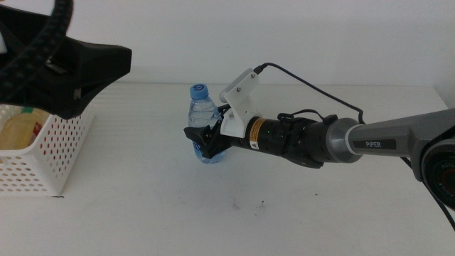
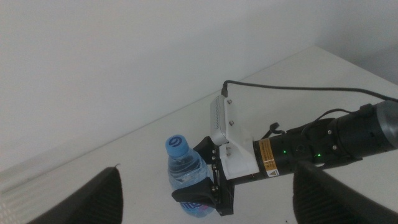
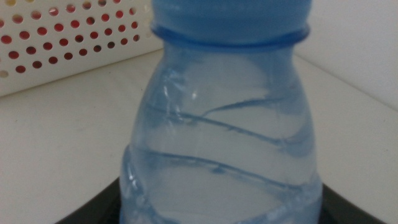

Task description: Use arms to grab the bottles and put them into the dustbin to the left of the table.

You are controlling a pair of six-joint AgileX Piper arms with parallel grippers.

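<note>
The clear water bottle (image 1: 203, 114) with a blue cap stands upright near the middle of the table (image 1: 284, 213). My right gripper (image 1: 207, 142) reaches in from the right and is shut on the bottle's lower body. In the right wrist view the bottle (image 3: 217, 137) fills the picture, with a dark jaw touching it on each side. My left gripper (image 1: 99, 85) hangs open and high at the far left, over the dustbin (image 1: 50, 160). A yellow bottle (image 1: 18, 131) lies inside the dustbin. From above, the left wrist view shows the bottle (image 2: 185, 167) and the right gripper (image 2: 205, 199).
The white perforated dustbin stands at the table's left edge; its wall (image 3: 68, 43) shows behind the bottle in the right wrist view. A black cable (image 1: 313, 85) loops above the right arm. A few dark specks (image 1: 238, 205) mark the table in front.
</note>
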